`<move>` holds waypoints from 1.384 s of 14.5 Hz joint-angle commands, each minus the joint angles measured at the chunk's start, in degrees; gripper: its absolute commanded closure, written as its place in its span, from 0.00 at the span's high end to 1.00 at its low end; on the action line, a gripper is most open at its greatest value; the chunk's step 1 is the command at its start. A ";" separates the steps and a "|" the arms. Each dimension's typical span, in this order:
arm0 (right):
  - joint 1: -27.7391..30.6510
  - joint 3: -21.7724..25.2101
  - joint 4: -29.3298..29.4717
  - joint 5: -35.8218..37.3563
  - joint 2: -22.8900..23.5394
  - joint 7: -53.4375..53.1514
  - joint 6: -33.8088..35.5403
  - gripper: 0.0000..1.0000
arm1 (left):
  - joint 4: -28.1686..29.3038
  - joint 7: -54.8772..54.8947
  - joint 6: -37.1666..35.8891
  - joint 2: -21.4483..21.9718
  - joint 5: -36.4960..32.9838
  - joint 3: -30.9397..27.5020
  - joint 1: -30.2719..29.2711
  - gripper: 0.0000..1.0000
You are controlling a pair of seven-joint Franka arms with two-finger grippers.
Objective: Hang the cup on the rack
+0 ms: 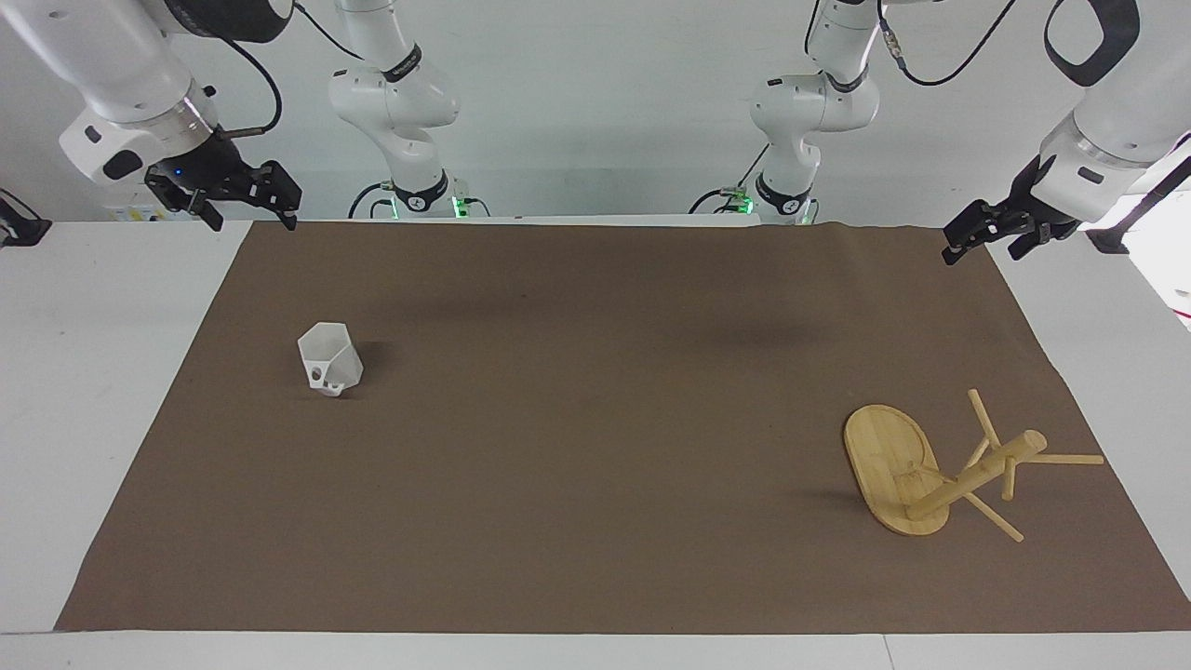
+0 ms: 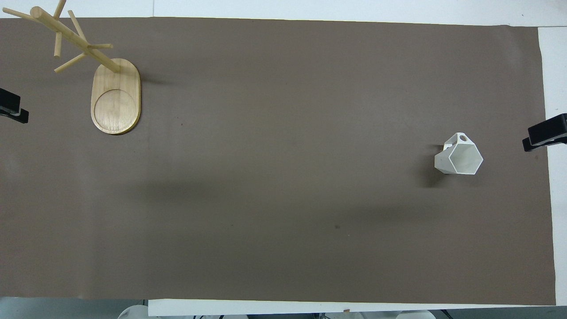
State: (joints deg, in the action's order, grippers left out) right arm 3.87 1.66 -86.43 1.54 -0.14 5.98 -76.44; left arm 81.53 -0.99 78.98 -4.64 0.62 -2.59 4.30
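Note:
The white faceted cup (image 1: 329,358) stands upright on the brown mat (image 1: 595,437) toward the right arm's end, its handle turned away from the robots; it also shows in the overhead view (image 2: 460,157). The bamboo rack (image 1: 930,470) stands on its oval base toward the left arm's end, farther from the robots than the cup, with several thin pegs on its post; the overhead view shows it too (image 2: 115,95). My right gripper (image 1: 247,216) hangs open and empty high by the middle of the mat's side edge. My left gripper (image 1: 984,244) hangs open and empty high by the mat's other side edge. Both arms wait.
The brown mat covers most of the white table (image 1: 93,372). Only the cup and the rack stand on it. In the overhead view only the tips of the left gripper (image 2: 13,110) and of the right gripper (image 2: 542,137) show, at the view's edges.

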 commanded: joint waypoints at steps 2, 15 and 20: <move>0.09 -0.43 -1.99 0.83 -1.44 -0.36 -1.08 0.99 | 2.32 0.37 0.38 1.92 -1.23 0.21 -0.17 1.00; 8.51 0.01 -9.28 -8.09 0.13 70.86 -12.06 1.00 | 2.41 0.37 0.30 1.92 -1.15 0.21 -0.17 1.00; 21.94 0.01 -10.25 -26.20 10.49 102.95 -11.46 1.00 | 2.32 0.37 0.38 1.92 -1.15 0.21 -0.17 1.00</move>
State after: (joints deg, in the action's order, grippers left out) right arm 20.03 2.18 -96.59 -18.60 6.13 99.10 -88.90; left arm 81.53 -0.99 78.98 -4.64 0.62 -2.59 4.30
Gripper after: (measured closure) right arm 0.000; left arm 0.000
